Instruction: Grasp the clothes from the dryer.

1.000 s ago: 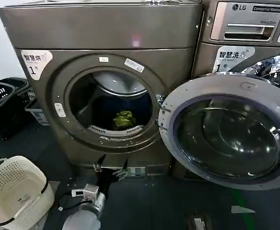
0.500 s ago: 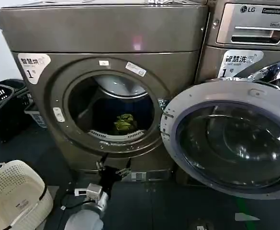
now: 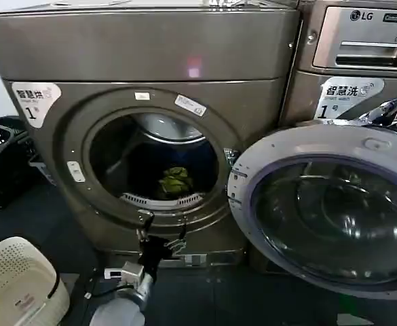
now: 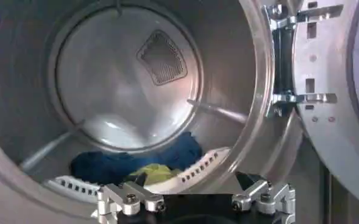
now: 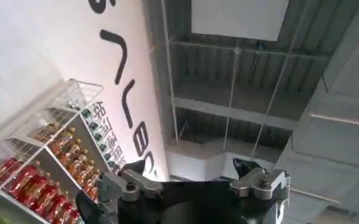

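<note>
We judge the clothes (image 3: pixel 174 181), a small yellow-green wad low inside the dryer (image 3: pixel 150 75) just behind its mouth, light, soft and easily crushed, so our left gripper (image 3: pixel 161 225), fingers apart below that mouth, should pinch its bunched top

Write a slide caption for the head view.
Left gripper, open, raised at the open dryer mouth below the yellow-green clothes lying inside the drum.

**Three cameras, two on one drum**

The head camera looks forward and down at the dryer (image 3: pixel 144 136) from close range. The left wrist camera sits at the porthole, facing into the same drum. The right wrist camera points upward at a ceiling (image 5: pixel 258 91) and shelves (image 5: pixel 39 164).
</note>
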`<state>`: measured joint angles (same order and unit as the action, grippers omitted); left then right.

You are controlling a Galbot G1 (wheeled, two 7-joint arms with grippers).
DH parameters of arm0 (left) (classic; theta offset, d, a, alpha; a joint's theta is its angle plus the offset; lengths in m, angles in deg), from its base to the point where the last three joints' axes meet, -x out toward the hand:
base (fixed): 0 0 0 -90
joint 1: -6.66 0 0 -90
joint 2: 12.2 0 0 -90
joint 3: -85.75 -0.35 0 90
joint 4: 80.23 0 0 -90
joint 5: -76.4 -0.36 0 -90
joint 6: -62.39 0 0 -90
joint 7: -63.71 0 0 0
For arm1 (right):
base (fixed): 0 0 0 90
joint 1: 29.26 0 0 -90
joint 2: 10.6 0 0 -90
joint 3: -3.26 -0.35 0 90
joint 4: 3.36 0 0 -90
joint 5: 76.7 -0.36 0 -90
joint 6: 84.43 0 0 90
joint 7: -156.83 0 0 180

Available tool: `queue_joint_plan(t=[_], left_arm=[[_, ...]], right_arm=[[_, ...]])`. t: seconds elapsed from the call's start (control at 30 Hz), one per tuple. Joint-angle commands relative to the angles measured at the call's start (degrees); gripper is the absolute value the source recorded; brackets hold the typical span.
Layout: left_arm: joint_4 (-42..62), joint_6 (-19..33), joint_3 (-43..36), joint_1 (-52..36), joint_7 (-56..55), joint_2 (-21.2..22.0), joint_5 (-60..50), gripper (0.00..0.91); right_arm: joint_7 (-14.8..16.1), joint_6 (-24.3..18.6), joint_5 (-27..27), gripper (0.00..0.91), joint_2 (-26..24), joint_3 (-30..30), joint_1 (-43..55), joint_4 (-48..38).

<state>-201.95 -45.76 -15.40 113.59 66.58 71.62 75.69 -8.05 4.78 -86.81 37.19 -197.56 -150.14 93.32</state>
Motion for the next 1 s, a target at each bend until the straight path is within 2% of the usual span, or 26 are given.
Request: queue_joint_plan(t=[0.03, 0.57, 0.67, 0.73, 0.8, 0.9, 1.0], left_arm=[[0.2, 0.0, -0.1, -0.4, 0.2, 0.0, 0.0, 0.907], [0.5, -1.3, -0.5, -0.7, 0.0, 0.2, 0.3, 0.907], [0.2, -1.2, -0.6, -0.3, 0.4, 0.2, -1.1, 0.907], [-0.7, -2.0, -0.7, 0.2, 2.0, 0.0, -7.2, 0.907], [-2.0, -1.3, -0.2, 1.0, 5.6, -0.1, -21.6, 0.907], [-2.7, 3.6, 1.9, 0.4, 8.5, -0.4, -43.7, 0.907], [-1.9, 10.0, 5.2, -3.4, 16.4, -1.4, -50.3, 0.907]], right_arm=[[0.2, -0.2, 0.4, 0.907, 0.4, 0.1, 0.2, 0.2], [1.2, -0.5, 0.7, 0.907, 1.1, -0.1, 0.7, -0.1], [0.8, 0.8, 1.0, 0.907, 1.2, -0.4, 0.3, 0.0], [0.7, 2.7, 3.4, 0.907, 1.5, -1.4, -0.2, 0.7], [0.8, 3.8, 3.6, 0.907, 1.7, -2.7, -0.4, 1.5], [1.2, 3.8, 3.8, 0.907, 1.4, -5.3, -1.4, 2.1], [1.8, 3.4, 3.6, 0.907, 1.1, -7.5, -2.3, 2.7]])
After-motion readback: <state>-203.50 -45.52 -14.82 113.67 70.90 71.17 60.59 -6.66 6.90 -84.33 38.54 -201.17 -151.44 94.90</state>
